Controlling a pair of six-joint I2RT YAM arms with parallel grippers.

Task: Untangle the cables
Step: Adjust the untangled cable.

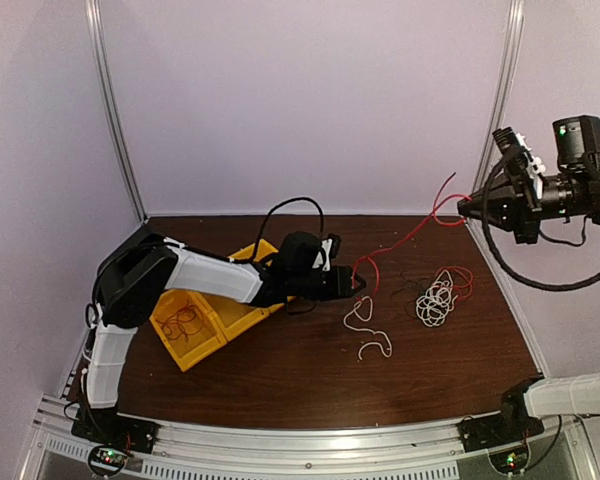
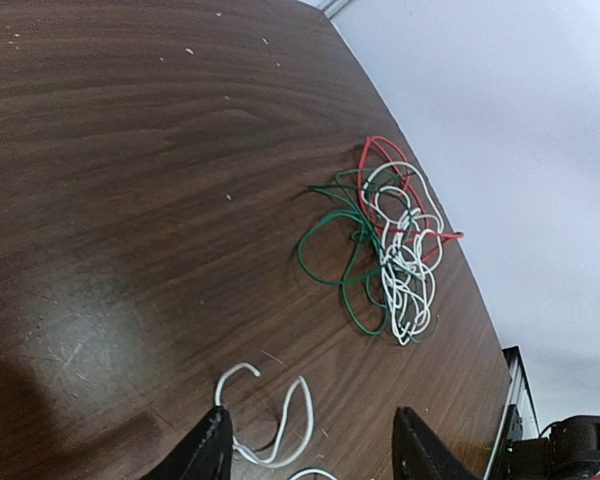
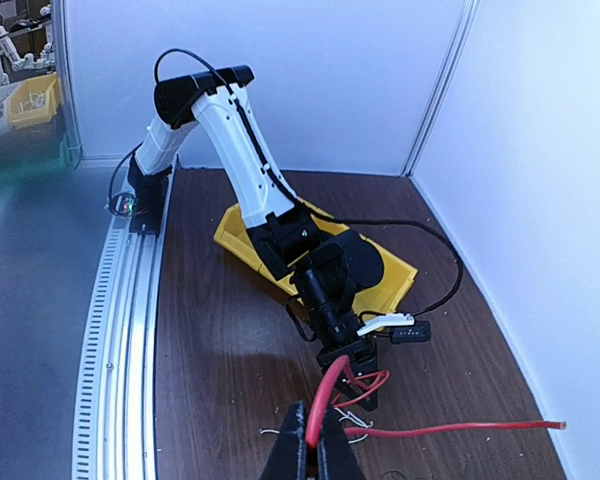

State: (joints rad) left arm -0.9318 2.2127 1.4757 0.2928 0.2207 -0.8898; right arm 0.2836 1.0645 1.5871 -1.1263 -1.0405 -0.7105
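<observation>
The cables lie on the brown table. A tangle (image 1: 435,297) of white, red and dark strands sits right of centre, and in the left wrist view this tangle (image 2: 390,240) shows green, white and red. A loose white cable (image 1: 365,322) lies nearer the front. My left gripper (image 1: 355,278) hovers low over it, open; the white cable (image 2: 280,430) lies on the table between its fingers (image 2: 208,452). My right gripper (image 1: 465,207) is raised at the far right, shut on a long red cable (image 3: 327,400). That red cable (image 1: 410,235) slopes down to loops beside the left gripper (image 3: 358,375).
Two yellow bins (image 1: 195,325) stand at the left under the left arm, one holding thin wire loops. White walls close the table at the back and right. An aluminium rail (image 1: 280,455) runs along the front edge.
</observation>
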